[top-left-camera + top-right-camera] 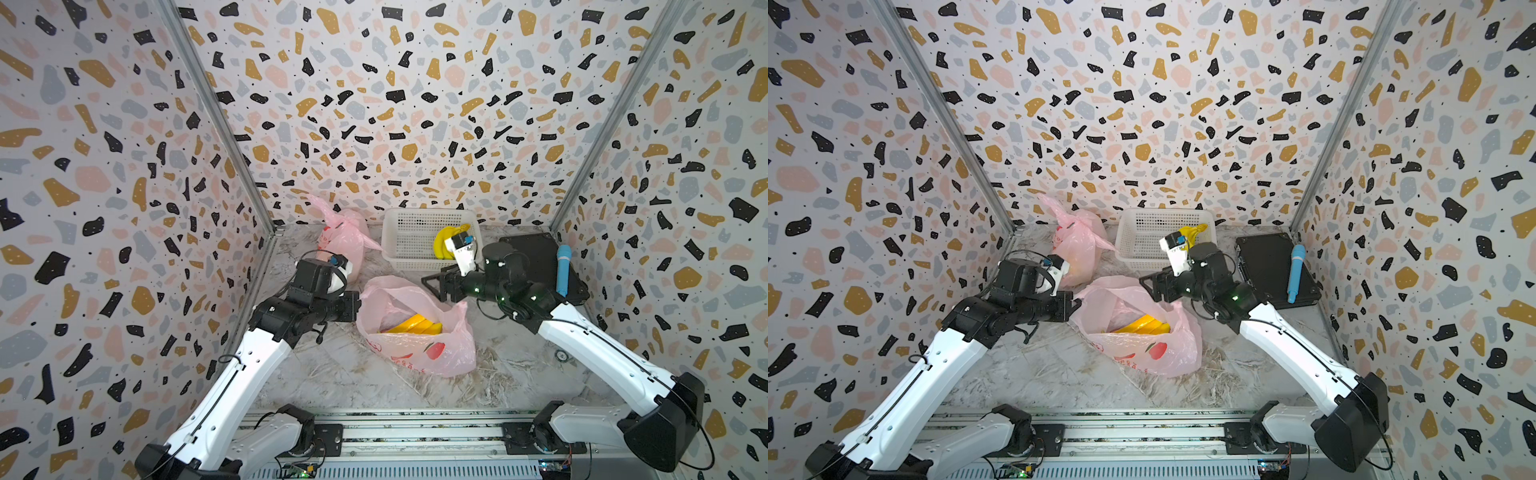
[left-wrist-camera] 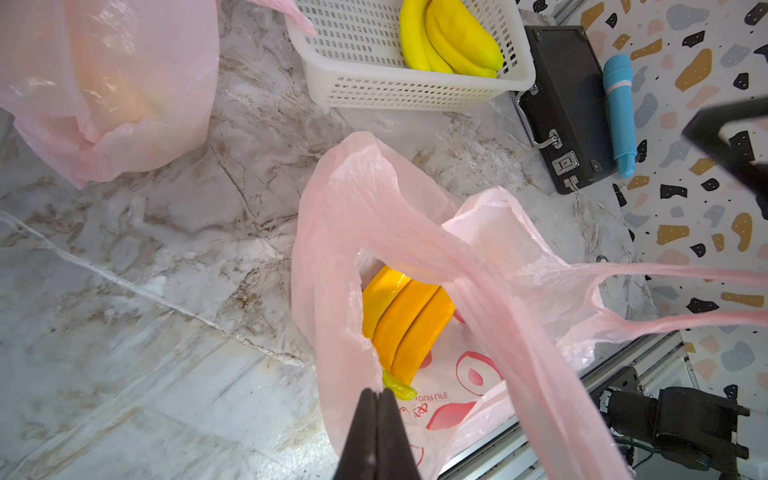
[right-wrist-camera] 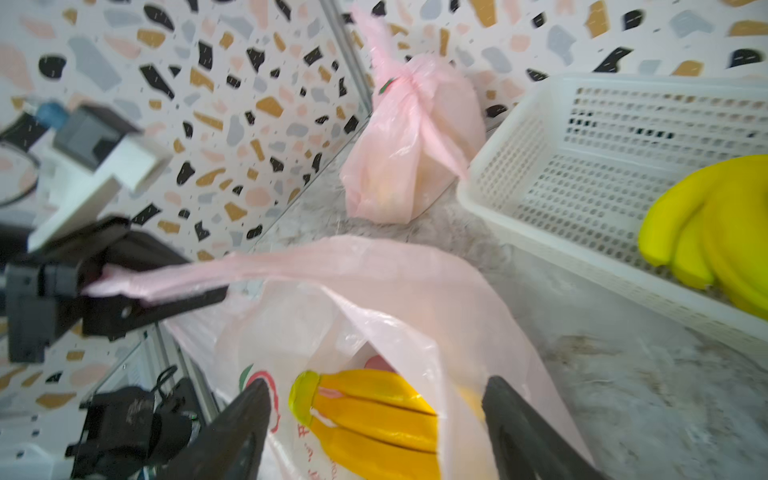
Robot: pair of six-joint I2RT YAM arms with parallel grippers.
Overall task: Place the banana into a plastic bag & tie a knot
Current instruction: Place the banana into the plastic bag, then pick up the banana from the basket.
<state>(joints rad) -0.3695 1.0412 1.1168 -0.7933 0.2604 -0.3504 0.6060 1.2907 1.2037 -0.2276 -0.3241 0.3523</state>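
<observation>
Left end effector [image 2: 377, 399] pinching the plastic bag [image 1: 415, 345] handle, right end effector [image 3: 376, 388] gaping wide above it, banana [image 1: 415, 324] lying inside.

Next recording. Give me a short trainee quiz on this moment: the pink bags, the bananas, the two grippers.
1. True or false: the open pink plastic bag at mid-table holds a bunch of yellow bananas.
2. The left gripper is: A open; B shut on that bag; C shut on nothing.
3. Fill in: the jaws of the right gripper stand ___ above the bag.
Key: 1 true; 2 B; 3 open.
</observation>
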